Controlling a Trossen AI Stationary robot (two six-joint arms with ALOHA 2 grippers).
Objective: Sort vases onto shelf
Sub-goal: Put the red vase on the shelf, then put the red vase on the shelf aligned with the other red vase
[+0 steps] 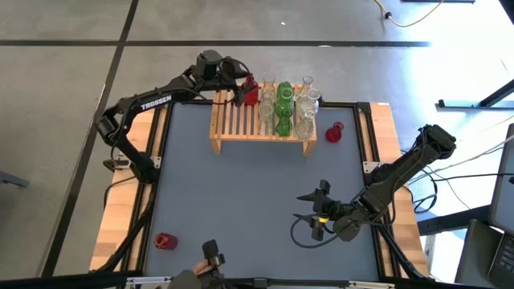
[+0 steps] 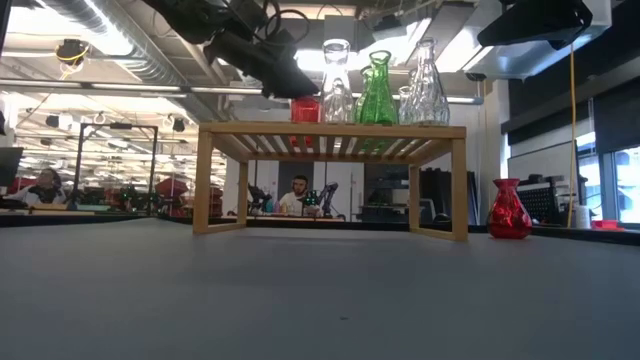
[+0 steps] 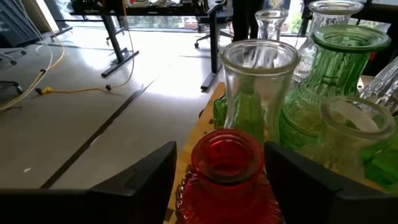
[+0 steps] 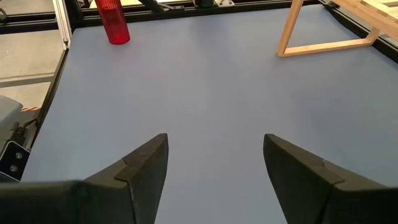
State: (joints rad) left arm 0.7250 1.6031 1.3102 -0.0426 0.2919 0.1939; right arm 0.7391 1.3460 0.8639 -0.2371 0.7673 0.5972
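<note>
The shelf [image 1: 241,122] [image 2: 330,130] stands at the table's far side. On its right half stand several clear and green vases [image 1: 285,104] [image 2: 377,90]. A red vase [image 1: 250,91] [image 3: 227,168] stands upright on the slats just left of the shelf's middle. My left gripper [image 1: 241,88] [image 3: 219,152] is open, with one finger on each side of this vase. My right gripper [image 1: 303,207] [image 4: 214,146] hangs open over bare table near the front right, with nothing between its fingers. My left gripper comes nearly level from the table's far left, and its fingers [image 3: 155,171] flank the red vase's neck and shoulder [image 3: 186,186]. Whether either finger touches the glass, I cannot tell. The vase stands upright with its base on the slats.
A red vase [image 1: 334,132] [image 2: 508,210] stands on the table just right of the shelf. Another red vase [image 1: 164,241] [image 4: 113,22] stands near the front left corner. A small device [image 1: 210,255] sits at the near edge. The blue mat between them lies bare.
</note>
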